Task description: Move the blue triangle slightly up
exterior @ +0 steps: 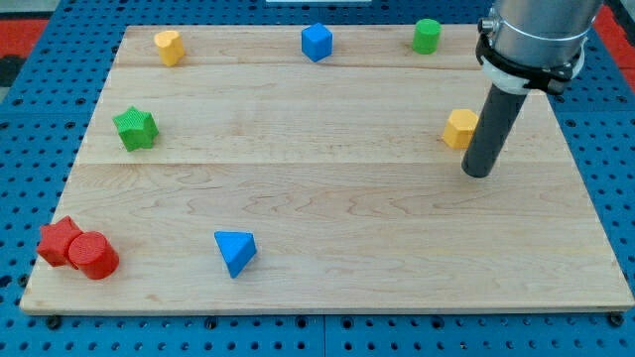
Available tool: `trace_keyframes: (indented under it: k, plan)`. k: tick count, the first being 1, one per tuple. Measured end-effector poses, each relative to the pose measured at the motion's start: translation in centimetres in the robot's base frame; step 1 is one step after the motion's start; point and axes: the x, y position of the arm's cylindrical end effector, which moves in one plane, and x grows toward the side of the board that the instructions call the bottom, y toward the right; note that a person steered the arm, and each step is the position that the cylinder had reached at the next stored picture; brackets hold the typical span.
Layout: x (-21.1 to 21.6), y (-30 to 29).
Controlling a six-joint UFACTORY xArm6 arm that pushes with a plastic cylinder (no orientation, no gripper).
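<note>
The blue triangle lies on the wooden board near the view's bottom, left of the middle. My tip is far off at the view's right, touching or just beside the lower right of a yellow hexagon block. The tip is well to the right of and above the blue triangle, with open board between them.
A blue cube, a green cylinder and a yellow block stand along the top edge. A green star is at the left. A red star and a red cylinder touch at the bottom left corner.
</note>
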Motion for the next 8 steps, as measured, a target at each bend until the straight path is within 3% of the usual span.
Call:
trace_keyframes:
  k: [1,3,5,7,8]
  plan:
    - [1.7,-0.3]
    - [8.9,-4.5]
    - [14.4,-16.0]
    - [14.2,-24.3]
    - [10.4,-28.9]
